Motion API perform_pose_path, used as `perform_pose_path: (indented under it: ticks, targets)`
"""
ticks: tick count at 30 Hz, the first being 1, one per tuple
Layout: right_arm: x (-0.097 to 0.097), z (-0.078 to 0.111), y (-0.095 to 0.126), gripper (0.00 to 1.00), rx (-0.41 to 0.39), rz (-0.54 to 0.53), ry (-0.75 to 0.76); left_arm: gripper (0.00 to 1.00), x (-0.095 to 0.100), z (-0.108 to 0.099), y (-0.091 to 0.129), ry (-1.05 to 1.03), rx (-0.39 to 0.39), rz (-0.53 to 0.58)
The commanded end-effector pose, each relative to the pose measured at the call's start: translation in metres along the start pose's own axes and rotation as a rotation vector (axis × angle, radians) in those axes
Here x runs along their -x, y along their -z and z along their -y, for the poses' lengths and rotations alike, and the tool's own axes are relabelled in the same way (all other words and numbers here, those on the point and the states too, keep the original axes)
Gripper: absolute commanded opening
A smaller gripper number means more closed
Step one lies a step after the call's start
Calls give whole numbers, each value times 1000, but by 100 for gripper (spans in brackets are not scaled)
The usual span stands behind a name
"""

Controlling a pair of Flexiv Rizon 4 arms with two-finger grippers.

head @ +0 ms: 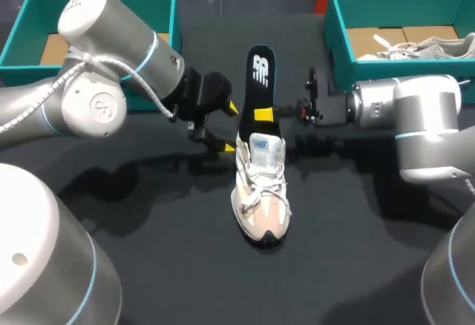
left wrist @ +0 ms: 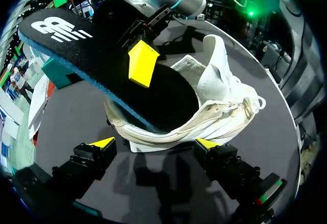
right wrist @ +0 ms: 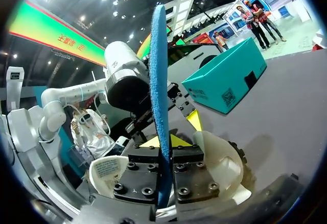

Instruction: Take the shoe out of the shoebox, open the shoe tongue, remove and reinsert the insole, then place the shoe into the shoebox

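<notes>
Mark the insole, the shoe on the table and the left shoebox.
insole [head: 260,91], head view, black top face.
shoe [head: 263,188], head view, laces.
left shoebox [head: 148,6], head view, far wall.

Two teal boxes: left box [head: 26,24] and right box [head: 338,43]. Two shoes: a white shoe [head: 261,191] on the bench [head: 148,266] and a second shoe [head: 438,45] inside the right box. One insole [head: 261,80]. Two grippers: left gripper [head: 227,127], right gripper [head: 265,117].

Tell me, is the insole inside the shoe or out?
Partly out: one end of the insole lies in the shoe, the rest sticks out, pinched by the right gripper.
</notes>
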State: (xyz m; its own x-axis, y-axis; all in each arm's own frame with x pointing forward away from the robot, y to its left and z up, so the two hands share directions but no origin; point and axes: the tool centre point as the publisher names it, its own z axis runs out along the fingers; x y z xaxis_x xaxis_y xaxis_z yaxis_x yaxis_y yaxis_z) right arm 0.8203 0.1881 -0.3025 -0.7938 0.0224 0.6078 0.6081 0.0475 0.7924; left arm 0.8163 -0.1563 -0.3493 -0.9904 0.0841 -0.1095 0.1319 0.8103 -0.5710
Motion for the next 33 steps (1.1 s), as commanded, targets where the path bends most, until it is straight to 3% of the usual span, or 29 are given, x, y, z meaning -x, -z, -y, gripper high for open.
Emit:
perform_pose_path:
  ticks: [1,15,17,18,19,21,24,33]
  targets:
    - [-1,16,-3,0,11,5,-21,100,0,0,0,-1,-1,-1]
    - [-11,52,-3,0,30,35,-104,100,0,0,0,-1,-1,-1]
    - [-13,49,-2,0,31,37,-94,100,0,0,0,-1,-1,-1]
    - [-14,46,-2,9,28,38,-87,100,0,0,0,-1,-1,-1]
    - [-15,42,-2,25,23,40,-76,100,0,0,0,-1,-1,-1]
    - [-16,34,-2,37,8,41,-54,100,0,0,0,-1,-1,-1]
    - [-17,23,-2,40,-13,39,-22,100,0,0,0,-1,-1,-1]
    - [-9,-4,0,36,-51,37,22,100,0,0,0,-1,-1,-1]
